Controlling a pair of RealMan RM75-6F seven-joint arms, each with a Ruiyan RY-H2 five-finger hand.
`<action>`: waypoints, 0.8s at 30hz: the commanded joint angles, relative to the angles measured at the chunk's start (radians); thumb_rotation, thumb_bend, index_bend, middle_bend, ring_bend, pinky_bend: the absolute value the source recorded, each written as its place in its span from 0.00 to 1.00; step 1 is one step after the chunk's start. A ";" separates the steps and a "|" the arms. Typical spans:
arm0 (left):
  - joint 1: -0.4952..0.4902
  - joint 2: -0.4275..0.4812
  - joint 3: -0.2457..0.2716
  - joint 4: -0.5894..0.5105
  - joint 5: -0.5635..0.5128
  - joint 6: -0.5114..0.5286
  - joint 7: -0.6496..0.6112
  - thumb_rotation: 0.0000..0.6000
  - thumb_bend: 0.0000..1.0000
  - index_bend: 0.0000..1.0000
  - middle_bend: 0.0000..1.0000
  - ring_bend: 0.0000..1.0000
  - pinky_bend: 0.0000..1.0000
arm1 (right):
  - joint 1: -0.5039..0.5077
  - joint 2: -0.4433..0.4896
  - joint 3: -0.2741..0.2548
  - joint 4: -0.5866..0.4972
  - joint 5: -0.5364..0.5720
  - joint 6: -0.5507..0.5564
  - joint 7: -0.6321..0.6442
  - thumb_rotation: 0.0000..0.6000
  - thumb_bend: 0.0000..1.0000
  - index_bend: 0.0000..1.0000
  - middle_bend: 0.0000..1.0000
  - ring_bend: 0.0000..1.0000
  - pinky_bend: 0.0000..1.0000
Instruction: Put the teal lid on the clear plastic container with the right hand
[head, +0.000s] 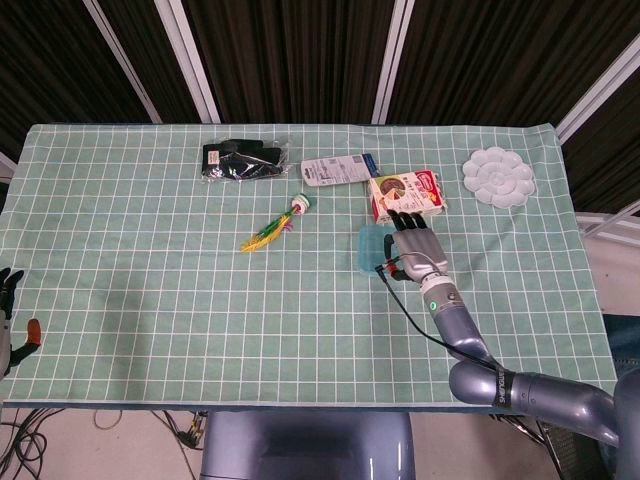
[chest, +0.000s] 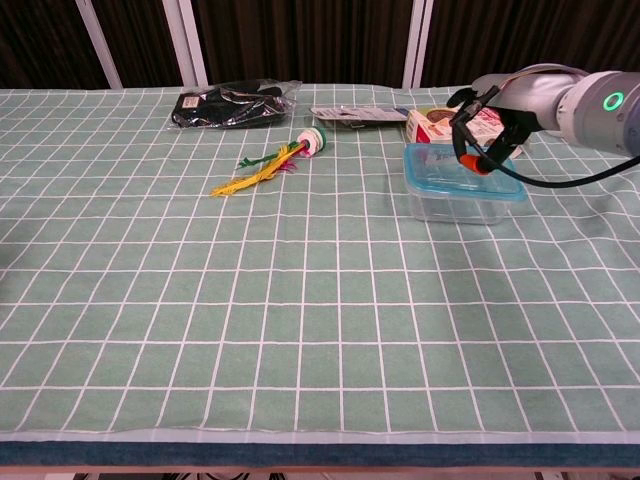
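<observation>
**Teal lid sits on the clear container, right hand above it**

The table, covered in a green checked cloth, fills both views. The right arm reaches in from the near right corner, its forearm running toward the middle right of the cloth.

The clear plastic container stands on the cloth right of centre, just in front of the red snack box. The teal lid lies across the container's top, looking level and seated on the rim in the chest view.

The right hand is over the container's far right part, palm down, fingers extended toward the snack box. From the head view the hand covers most of the lid, with only the left strip of teal showing. Whether the fingers press the lid or hover just above it I cannot tell; nothing is visibly gripped in them.

The left hand shows only at the near left edge of the head view, off the table, fingers slightly apart and holding nothing.

Further back lie a black packet in clear wrap, a white flower-shaped palette at the far right, a flat white-and-blue packet, and a small feathered shuttlecock toy with yellow and green plumes.
</observation>
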 joint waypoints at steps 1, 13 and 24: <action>0.000 0.002 -0.001 0.000 -0.001 -0.001 -0.006 1.00 0.52 0.07 0.00 0.00 0.00 | 0.022 -0.025 0.001 0.001 0.022 -0.011 -0.019 1.00 0.51 0.61 0.04 0.00 0.00; 0.000 0.007 -0.001 0.001 -0.002 -0.005 -0.013 1.00 0.53 0.07 0.00 0.00 0.00 | 0.057 -0.080 -0.007 0.050 0.062 -0.015 -0.045 1.00 0.51 0.61 0.04 0.00 0.00; 0.000 0.005 -0.001 0.001 -0.004 -0.004 -0.008 1.00 0.53 0.07 0.00 0.00 0.00 | 0.053 -0.071 -0.016 0.063 0.070 -0.029 -0.031 1.00 0.51 0.61 0.04 0.00 0.00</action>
